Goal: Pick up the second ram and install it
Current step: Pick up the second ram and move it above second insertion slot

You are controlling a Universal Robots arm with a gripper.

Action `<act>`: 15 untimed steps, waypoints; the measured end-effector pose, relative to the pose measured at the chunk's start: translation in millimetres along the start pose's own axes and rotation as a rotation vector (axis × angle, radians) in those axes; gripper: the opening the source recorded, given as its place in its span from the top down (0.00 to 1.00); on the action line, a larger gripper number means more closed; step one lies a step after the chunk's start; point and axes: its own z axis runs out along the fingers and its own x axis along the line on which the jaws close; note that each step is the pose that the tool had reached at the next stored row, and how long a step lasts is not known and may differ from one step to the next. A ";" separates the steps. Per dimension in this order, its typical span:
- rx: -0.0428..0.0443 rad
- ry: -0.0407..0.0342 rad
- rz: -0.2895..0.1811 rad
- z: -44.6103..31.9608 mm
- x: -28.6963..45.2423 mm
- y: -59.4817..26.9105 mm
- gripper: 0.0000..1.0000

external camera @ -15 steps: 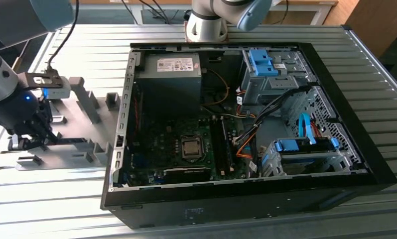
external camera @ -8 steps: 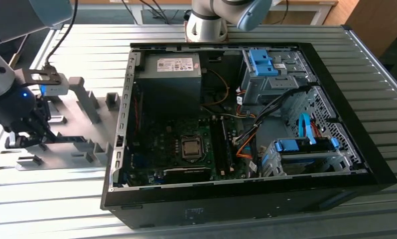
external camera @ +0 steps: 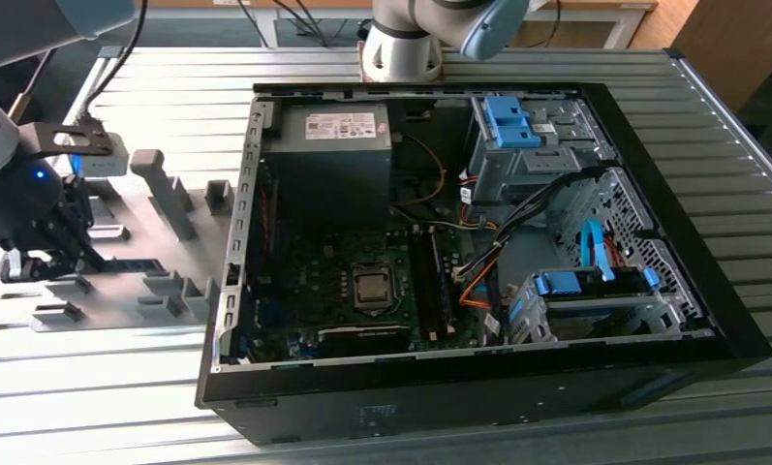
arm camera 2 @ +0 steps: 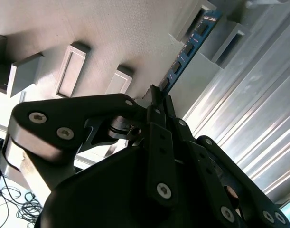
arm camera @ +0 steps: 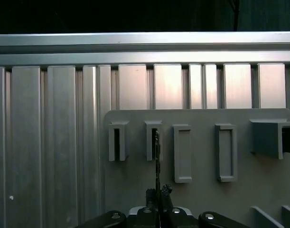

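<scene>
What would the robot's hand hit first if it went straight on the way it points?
The blue ram stick, which the hand pinches at one end in the second wrist view. Behind it, probably, the grey fixture plate.

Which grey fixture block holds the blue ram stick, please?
The slotted block ahead of the tool in the first wrist view: the ram stick runs from its slot to the tool; the next slotted block is empty.

Arm (external camera: 405,44): silver-grey cylindrical sections, blue-grey joint caps (external camera: 489,29); base at 12 o'clock in the exterior view. Gripper (external camera: 30,266), at 9 o'clock: matte black linkage plates, silver screw heads (arm camera 2: 163,191), small blue light (external camera: 37,174).
</scene>
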 end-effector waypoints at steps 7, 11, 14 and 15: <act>-0.0001 0.0001 0.000 -13.8 -0.4 -0.1 0.86; -0.0003 0.0001 0.000 -18.8 -0.5 -0.1 0.86; -0.0001 -0.0001 0.000 -18.8 -0.5 -0.1 0.86; -0.0002 0.0000 0.000 -19.0 -0.5 -0.1 0.86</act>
